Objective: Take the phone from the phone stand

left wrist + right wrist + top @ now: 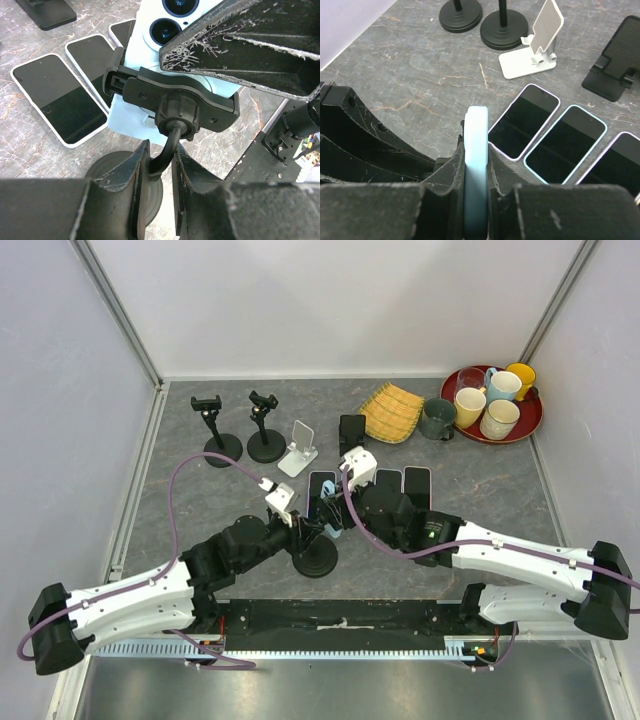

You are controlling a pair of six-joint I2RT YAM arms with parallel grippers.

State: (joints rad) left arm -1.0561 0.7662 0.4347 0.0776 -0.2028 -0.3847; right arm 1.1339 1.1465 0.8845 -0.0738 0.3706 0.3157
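A light blue phone [137, 107] sits clamped in the black phone stand [175, 102], its camera lenses facing the left wrist view. My left gripper [161, 170] is shut on the stand's thin neck [167, 150], above its round base [316, 560]. My right gripper [476, 172] is shut on the phone's edge [475, 150], pads on both faces. In the top view both grippers meet at the stand, the left gripper [300, 523] on the left and the right gripper [335, 518] on the right.
Four phones [565, 142] lie face up on the table behind the stand. Two black round-base stands [245, 440], a white folding stand [298, 448] and a black one [351, 432] are farther back. A bamboo mat [392, 412], green mug [437, 418] and red tray of cups [500, 405] sit back right.
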